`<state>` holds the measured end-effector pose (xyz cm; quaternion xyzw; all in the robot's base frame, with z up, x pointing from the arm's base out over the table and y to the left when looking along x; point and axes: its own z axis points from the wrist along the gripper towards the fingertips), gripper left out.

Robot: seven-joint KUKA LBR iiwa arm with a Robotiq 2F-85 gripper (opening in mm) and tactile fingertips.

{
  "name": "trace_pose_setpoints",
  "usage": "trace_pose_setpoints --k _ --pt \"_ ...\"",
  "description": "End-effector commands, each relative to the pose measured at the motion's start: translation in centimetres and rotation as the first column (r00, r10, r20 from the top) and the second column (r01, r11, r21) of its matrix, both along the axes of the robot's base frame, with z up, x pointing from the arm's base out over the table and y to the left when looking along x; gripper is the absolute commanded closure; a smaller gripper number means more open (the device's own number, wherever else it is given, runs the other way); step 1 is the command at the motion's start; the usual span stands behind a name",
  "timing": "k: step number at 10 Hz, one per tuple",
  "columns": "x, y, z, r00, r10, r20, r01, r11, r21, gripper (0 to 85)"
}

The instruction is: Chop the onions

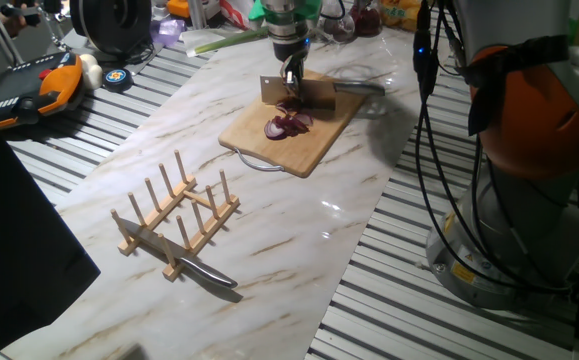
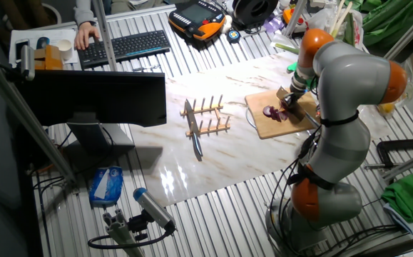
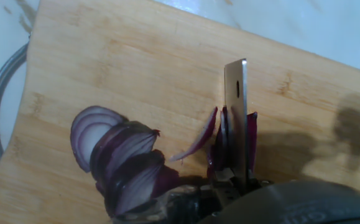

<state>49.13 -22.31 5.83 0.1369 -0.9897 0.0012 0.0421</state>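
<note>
A knife (image 1: 204,272) is seen lying toward the middle of the marble table (image 1: 299,220), its blade resting in a wooden peg rack (image 1: 176,218). Farther back, a bamboo board (image 1: 314,140) is set on the marble, a metal loop showing at its near edge. On the board, the onion (image 1: 287,124) is spread as a fan of purple slices, with one thin sliver (image 3: 198,140) standing apart beside a cleaver (image 1: 297,91). The cleaver is held edge-down on the board by the gripper (image 1: 291,74); in the hand view its blade is seen end-on with onion pieces pressed against both sides. The jaws are closed on the top of the cleaver's blade. In the other fixed view, the arm (image 2: 349,93) is bent over the board from the table's side. Behind the board, green stalks (image 1: 231,38) are laid among clutter.
</note>
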Motion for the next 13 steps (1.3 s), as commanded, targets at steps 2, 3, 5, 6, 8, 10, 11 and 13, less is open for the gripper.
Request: trace_pose_setpoints --k 2,3,5,6,8,10,11,13 --pt "0.39 0.27 0.44 1.000 -0.006 -0.001 0.006 1.000 -0.007 84.3" --pt "0.65 0.50 0.62 1.000 -0.008 -0.004 0.008 1.000 -0.013 84.3" --pt "0.80 0.64 0.36 1.000 -0.011 -0.004 0.011 1.000 -0.012 84.3" --pt "0.84 0.63 0.12 1.000 -0.013 0.000 0.013 1.000 -0.010 84.3" --pt "0.86 0.56 -0.04 1.000 -0.019 0.007 0.019 1.000 -0.009 84.3" --pt "0.89 0.57 -0.05 0.999 -0.042 0.014 0.041 0.999 0.012 84.3" --pt "0.92 0.64 -0.04 0.999 -0.043 0.019 0.043 0.999 0.012 82.0" --pt "1.03 0.83 0.11 0.998 -0.057 0.034 0.056 0.998 0.020 74.3"
